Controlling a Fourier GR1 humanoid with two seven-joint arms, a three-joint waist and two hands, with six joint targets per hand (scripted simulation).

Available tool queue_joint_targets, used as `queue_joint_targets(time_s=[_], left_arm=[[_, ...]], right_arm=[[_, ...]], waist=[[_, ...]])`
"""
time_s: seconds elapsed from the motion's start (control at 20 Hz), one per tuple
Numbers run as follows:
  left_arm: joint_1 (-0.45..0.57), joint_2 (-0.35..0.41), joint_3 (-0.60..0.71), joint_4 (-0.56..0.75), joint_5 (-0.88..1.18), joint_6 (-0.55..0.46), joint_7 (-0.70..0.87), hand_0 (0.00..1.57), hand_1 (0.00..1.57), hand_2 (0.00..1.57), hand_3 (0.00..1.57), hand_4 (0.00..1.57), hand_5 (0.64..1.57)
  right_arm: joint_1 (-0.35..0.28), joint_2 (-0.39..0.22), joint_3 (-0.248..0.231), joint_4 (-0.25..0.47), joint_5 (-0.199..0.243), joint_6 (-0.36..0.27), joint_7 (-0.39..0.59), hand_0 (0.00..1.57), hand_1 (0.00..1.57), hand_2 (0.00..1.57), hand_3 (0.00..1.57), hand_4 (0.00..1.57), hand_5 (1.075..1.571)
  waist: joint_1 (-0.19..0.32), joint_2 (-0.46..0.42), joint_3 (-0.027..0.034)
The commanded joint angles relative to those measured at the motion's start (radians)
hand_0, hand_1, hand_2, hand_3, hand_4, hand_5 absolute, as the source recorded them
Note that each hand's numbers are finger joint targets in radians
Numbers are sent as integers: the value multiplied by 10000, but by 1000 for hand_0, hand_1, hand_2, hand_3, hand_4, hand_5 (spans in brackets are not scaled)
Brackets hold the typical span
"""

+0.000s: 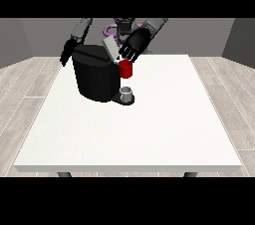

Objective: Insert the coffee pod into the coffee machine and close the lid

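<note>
A: Start at the robot hand at the view's right (133, 46). What is it doing?

B: It hangs over the top front corner of the squat black coffee machine (94, 77), fingers pointing down towards the red coffee pod. Whether those fingers are curled on the pod or only resting against it, I cannot tell; they are too small and dark here.

A: Why would it sit just there?

B: My reading is that the pod is the job in hand. The flap stands tilted up, not closed, and the hand is placed right over the pod.

A: And the other robot hand, at the view's left (66, 52)?

B: It hangs behind the machine's far upper corner, apart from the lid. Its fingers point down and look relaxed, holding nothing. It may be bracing the body, but that is a guess.

A: Where is the coffee pod?

B: It is the red thing at the machine, below the hand at the view's right. A small grey cup-like thing (127, 91) sits on the machine's dark base plate, below the pod.

A: And beyond?

B: The large white worktop (149, 129) carries the machine near its far left side.
</note>
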Motion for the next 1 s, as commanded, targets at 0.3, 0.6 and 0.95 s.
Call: queue_joint_targets(time_s=[0.3,0.6,0.95], left_arm=[[-157,-144,-127,276,-155,181,-317,1200,1200,1245,1209,439,1571],[-371,-760,-276,133,-86,-29,-10,1166,1166,1233,1193,421,1571],[-845,-194,94,549,-46,-45,19,1205,1205,1249,1198,368,1571]], right_arm=[[-271,-210,-299,145,-30,-73,123,0,0,0,0,161,1571],[-109,-77,-553,816,-116,-308,-323,0,0,0,0,0,1571],[-92,-216,-448,521,-144,-54,-396,0,0,0,0,0,1571]], waist=[[128,441,-1],[500,43,2],[-12,257,2]])
